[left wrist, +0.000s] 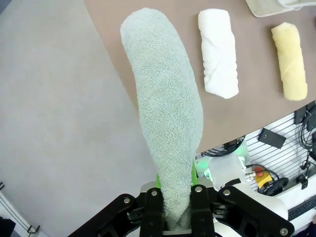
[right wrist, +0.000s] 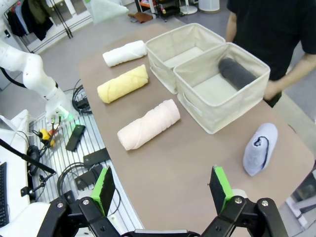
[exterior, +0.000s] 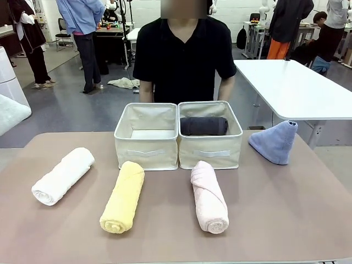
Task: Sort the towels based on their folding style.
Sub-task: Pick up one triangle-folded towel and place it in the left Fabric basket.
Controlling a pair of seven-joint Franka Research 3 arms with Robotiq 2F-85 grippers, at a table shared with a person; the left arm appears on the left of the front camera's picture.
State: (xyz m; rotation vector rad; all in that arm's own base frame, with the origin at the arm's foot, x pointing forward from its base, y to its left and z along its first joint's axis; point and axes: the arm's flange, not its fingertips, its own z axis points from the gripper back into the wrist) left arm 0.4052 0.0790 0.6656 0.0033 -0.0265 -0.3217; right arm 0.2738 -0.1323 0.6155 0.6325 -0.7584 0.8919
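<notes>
Towels lie spread over the brown bench (exterior: 286, 214) in the front view. A white rolled terry towel (exterior: 62, 176) sits near the left edge, with a yellow rolled terry towel (exterior: 122, 196) and a pink rolled terry towel (exterior: 209, 196) in the middle, each apart from its neighbour with bare bench between. Behind them two beige fabric bins stand touching side by side. The left bin (exterior: 146, 149) shows nothing inside. The right bin (exterior: 211, 155) holds a dark grey rolled terry towel (exterior: 203, 126) against its far wall. A periwinkle-blue terry cone (exterior: 274, 141) stands close to the right edge, beside the right bin. The front strip of the bench is open. A person in a black shirt (exterior: 184, 52) stands just behind the bins.

In the left wrist view, the left tool (left wrist: 176, 210) is clamped tight on the narrow end of a pale mint terry towel (left wrist: 165, 108). The towel hangs over the bench's corner and the grey floor (left wrist: 54, 123). The white roll (left wrist: 218, 52) and the yellow roll (left wrist: 290, 59) lie beyond it, near the bench's edge.

In the right wrist view, the right tool (right wrist: 162, 182) hovers above the bench's near edge. Its green pads (right wrist: 104, 183) are spread fully apart, holding and touching nothing. The pink roll (right wrist: 148, 124) and the blue cone (right wrist: 259, 149) lie below it, with clear bench between them. The person's hand (right wrist: 273, 89) rests at the far side of the bin with the grey roll.
</notes>
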